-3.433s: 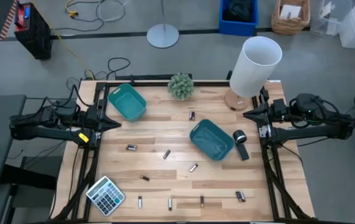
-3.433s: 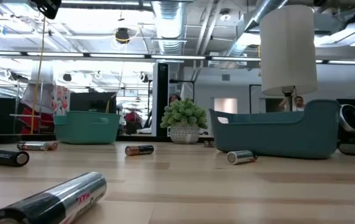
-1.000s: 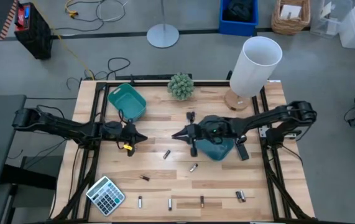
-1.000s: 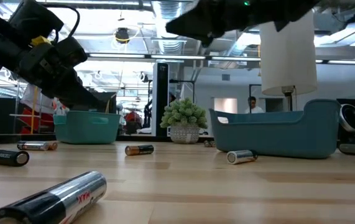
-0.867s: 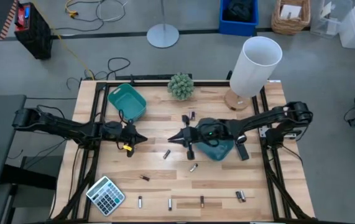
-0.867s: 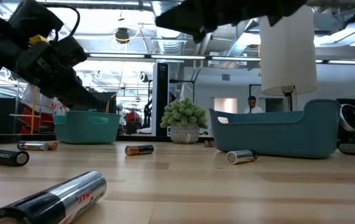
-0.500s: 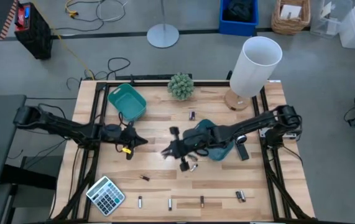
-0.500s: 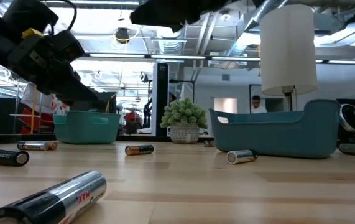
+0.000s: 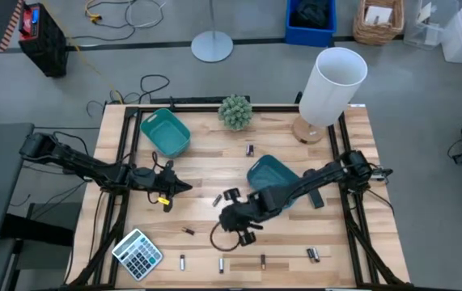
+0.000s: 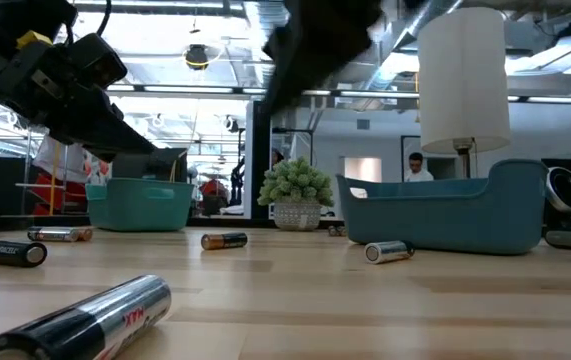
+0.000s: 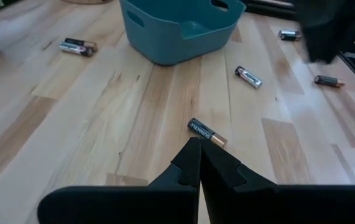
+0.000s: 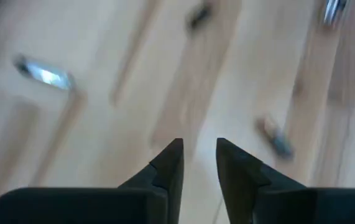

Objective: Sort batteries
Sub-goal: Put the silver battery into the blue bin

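table (image 9: 279, 242) — pale wood, smooth

A grey calculator (image 9: 137, 253) lies at the near left corner of the wooden tabletop (image 9: 206, 166). A small green potted plant (image 9: 235, 111) stands at the far edge, and a white-shaded lamp (image 9: 330, 85) at the far right corner. A black-and-silver cylinder gadget (image 9: 312, 177) lies just right of the middle teal tray (image 9: 265, 173); another teal tray (image 9: 164, 133) sits far left.

Open-plan lab: exposed ceiling ducts (image 10: 265, 30), glass partitions, concrete floor (image 9: 239, 81)
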You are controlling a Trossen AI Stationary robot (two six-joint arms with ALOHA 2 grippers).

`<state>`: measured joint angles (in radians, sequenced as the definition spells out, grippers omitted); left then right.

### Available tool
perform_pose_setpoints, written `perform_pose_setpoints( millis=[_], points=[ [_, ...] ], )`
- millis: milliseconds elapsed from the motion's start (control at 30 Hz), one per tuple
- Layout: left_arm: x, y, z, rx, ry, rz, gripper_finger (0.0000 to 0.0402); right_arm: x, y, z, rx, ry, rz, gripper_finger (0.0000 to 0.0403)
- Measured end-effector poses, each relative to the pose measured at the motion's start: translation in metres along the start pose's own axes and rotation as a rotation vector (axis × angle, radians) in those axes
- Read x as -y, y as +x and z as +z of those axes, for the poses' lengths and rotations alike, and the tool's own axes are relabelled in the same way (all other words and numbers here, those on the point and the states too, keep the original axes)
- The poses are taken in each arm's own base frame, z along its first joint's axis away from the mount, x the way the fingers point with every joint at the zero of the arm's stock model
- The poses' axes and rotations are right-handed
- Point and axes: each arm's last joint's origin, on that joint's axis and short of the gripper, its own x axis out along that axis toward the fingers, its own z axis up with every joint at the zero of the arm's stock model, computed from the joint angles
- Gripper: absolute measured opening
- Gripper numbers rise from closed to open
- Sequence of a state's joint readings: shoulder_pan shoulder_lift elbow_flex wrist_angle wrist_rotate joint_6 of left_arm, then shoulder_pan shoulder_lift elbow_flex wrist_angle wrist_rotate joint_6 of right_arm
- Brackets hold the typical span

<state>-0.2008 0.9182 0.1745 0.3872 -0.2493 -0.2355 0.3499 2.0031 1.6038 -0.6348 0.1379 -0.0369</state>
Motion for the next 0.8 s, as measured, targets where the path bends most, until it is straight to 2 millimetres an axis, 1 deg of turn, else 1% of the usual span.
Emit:
perform_pose_setpoints(
  millis=[67, 233, 400, 600, 800],
  points=[
    [0.0, 0.0, 0.001, 0.011, 0.008, -0.001, 0.0, -0.008, 0.001, -0.008, -0.078, 0.01, -0.032, 0.0135],
    [0.001, 0.0, 0.006, 0.058, 0.044, -0.009, 0.0, -0.02, 0.004, -0.022, -0.195, 0.025, -0.1, 0.0178],
    [0.002, 0.0, 0.007, 0.073, 0.041, -0.013, 0.0, -0.022, 0.009, -0.033, -0.248, 0.035, -0.109, 0.0211],
    [0.002, 0.0, 0.007, 0.07, 0.017, -0.013, 0.0, -0.023, 0.021, -0.055, -0.323, 0.024, -0.114, 0.0218],
    [0.002, 0.0, 0.007, 0.07, 0.005, -0.014, 0.0, -0.025, 0.027, -0.066, -0.355, 0.016, -0.115, 0.0218]
  ],
)
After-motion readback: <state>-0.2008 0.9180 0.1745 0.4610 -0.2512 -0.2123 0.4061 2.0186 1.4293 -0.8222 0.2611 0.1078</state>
